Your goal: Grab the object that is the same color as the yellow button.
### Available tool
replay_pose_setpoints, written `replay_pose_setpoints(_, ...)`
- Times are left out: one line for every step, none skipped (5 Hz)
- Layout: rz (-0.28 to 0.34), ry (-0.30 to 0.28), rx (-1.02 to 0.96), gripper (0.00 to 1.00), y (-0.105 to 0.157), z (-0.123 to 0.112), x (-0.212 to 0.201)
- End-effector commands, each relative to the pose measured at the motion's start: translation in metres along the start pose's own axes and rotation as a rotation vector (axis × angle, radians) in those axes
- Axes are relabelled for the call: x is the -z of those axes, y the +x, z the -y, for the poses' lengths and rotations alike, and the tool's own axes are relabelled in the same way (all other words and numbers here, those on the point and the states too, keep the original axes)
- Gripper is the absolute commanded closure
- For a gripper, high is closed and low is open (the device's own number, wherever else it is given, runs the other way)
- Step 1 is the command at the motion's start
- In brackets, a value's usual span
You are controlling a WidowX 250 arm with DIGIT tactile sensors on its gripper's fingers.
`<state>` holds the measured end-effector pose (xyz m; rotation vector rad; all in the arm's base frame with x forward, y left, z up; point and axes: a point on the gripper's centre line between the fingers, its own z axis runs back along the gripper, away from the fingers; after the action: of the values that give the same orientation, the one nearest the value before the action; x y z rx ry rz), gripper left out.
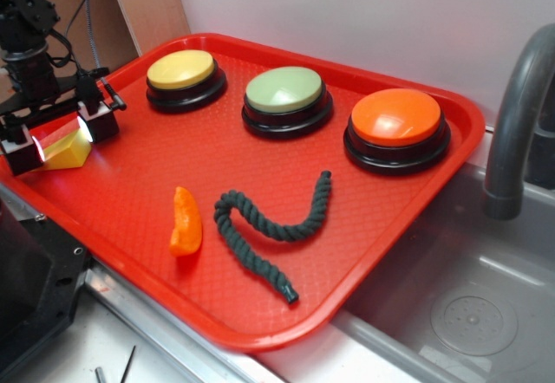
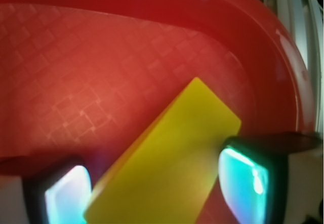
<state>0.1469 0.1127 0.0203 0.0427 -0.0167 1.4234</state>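
Note:
The object, a small yellow wedge block (image 1: 69,151), is at the tray's left edge, between my gripper's (image 1: 59,139) two fingers. In the wrist view the yellow wedge (image 2: 174,148) lies slantwise across the gap of the gripper (image 2: 156,186), and the glowing pads stand on either side of it. The gripper is open around it. The wedge rests on the tray. The yellow button (image 1: 182,71) stands on its black base at the tray's far left, behind the gripper.
All of this sits on a red tray (image 1: 260,335). A pale green button (image 1: 284,91) and an orange button (image 1: 396,119) stand along its back. An orange curved slice (image 1: 186,221) and a dark rope (image 1: 264,227) lie in front. A grey faucet (image 1: 519,114) rises over the sink at right.

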Motion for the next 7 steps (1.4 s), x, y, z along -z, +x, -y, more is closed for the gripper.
replay_pose_setpoints(-0.020,-0.092,0.083,0.00,-0.010,0.005,-0.012)
replay_pose_setpoints(0.041,-0.119,0.255,0.00,-0.013,0.016,-0.033)
replay_pose_setpoints(0.059,-0.143,0.191,0.00,-0.019,0.006,-0.052)
replay_pose_setpoints(0.044,-0.097,-0.058,0.00,-0.029,-0.004,-0.054)
replay_pose_setpoints(-0.009,-0.078,-0.310,0.00,-0.037,-0.013,-0.049)
replay_pose_setpoints(-0.055,-0.093,-0.452,0.00,-0.031,-0.008,-0.042)
replay_pose_setpoints(-0.015,-0.089,-0.409,0.00,-0.019,0.000,-0.038)
